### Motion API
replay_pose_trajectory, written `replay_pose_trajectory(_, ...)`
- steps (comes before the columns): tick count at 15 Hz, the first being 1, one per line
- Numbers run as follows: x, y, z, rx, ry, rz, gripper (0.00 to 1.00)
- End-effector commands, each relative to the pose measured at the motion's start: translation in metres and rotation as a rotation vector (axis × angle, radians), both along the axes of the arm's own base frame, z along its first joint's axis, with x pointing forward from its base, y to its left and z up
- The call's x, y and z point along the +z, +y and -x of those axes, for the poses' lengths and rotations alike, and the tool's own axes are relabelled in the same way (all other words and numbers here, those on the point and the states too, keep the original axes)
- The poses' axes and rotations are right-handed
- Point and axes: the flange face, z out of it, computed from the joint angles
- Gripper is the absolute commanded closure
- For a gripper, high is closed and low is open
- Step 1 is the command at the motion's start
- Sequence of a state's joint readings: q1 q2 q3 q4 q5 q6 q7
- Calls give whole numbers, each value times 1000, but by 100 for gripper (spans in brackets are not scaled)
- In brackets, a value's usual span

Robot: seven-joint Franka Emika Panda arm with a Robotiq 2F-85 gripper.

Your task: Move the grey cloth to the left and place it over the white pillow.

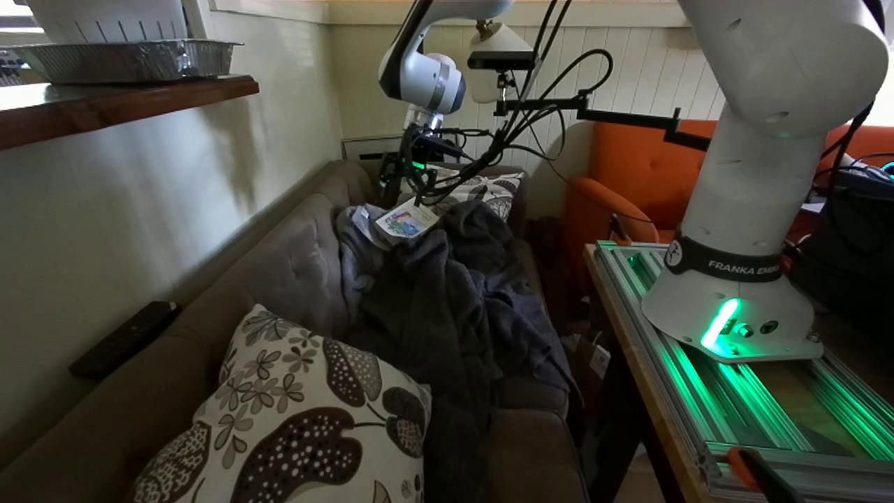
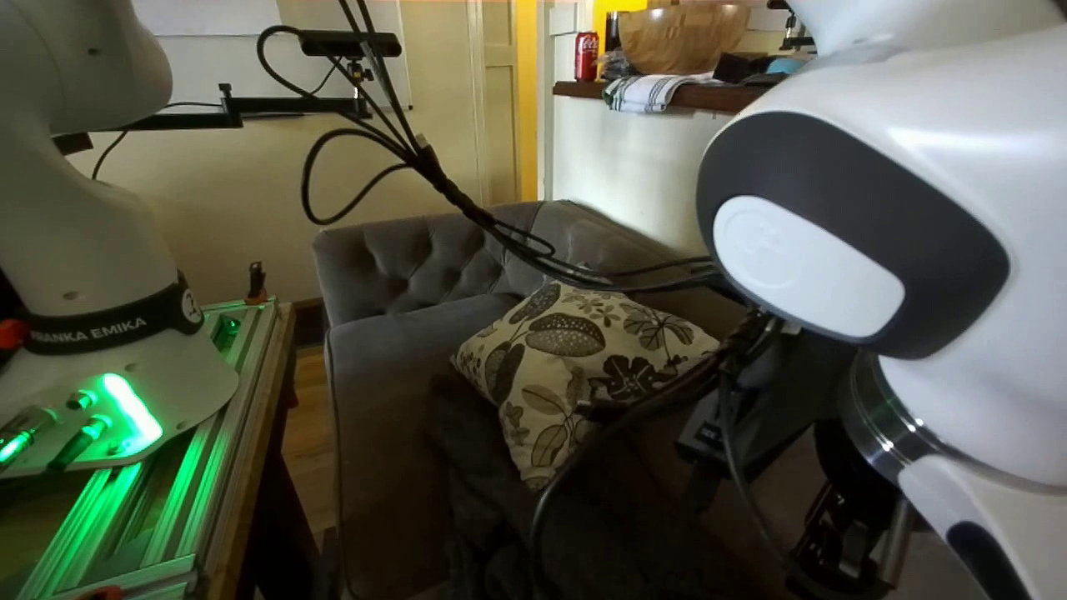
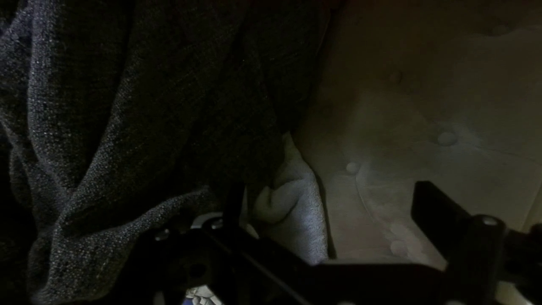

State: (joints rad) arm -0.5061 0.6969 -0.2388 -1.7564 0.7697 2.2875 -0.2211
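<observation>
Nearest in the wrist view are the fingers (image 3: pixel 440 216), spread wide apart across the lower part of the frame. The one toward the left of the frame stands in front of the lower end of the grey cloth (image 3: pixel 127 106), which fills the left half in deep folds; the one toward the right stands over bare, tufted sofa back (image 3: pixel 423 118). Whether either touches anything I cannot tell. Between them shows a paler fabric (image 3: pixel 298 207); whether it belongs to the same cloth is unclear.

In an exterior view, the white patterned pillow (image 1: pixel 307 419) is closest, lower left, with the grey cloth running alongside its right edge from the bottom of the frame to the centre. The cloth reaches the front edge of the seat surface (image 1: pixel 531 447) right of centre; a strip of that surface lies bare at bottom centre-right. Farther right, beyond a narrow gap, the robot base (image 1: pixel 719 314) wears a black band (image 1: pixel 698 258) reading FRANKA EMIKA. Toward the upper centre, a white printed object (image 1: pixel 407 222) lies near the fingers, its lettering too small to read. Behind is a second patterned pillow (image 1: pixel 499 194). In an exterior view, upper right, a red can (image 2: pixel 586 56) on a wooden ledge (image 2: pixel 717 98) bears white lettering too small to make out.
</observation>
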Motion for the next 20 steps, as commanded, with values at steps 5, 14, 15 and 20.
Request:
replay_pose_trajectory(5, -64, -33, 7, -222, 80, 15, 0)
replay_pose_trajectory(14, -130, -88, 40, -613, 167, 235, 0)
replay_pose_trajectory(15, -136, -90, 43, -642, 179, 258, 0)
replay_pose_trajectory(20, -164, -91, 44, -714, 230, 309, 0)
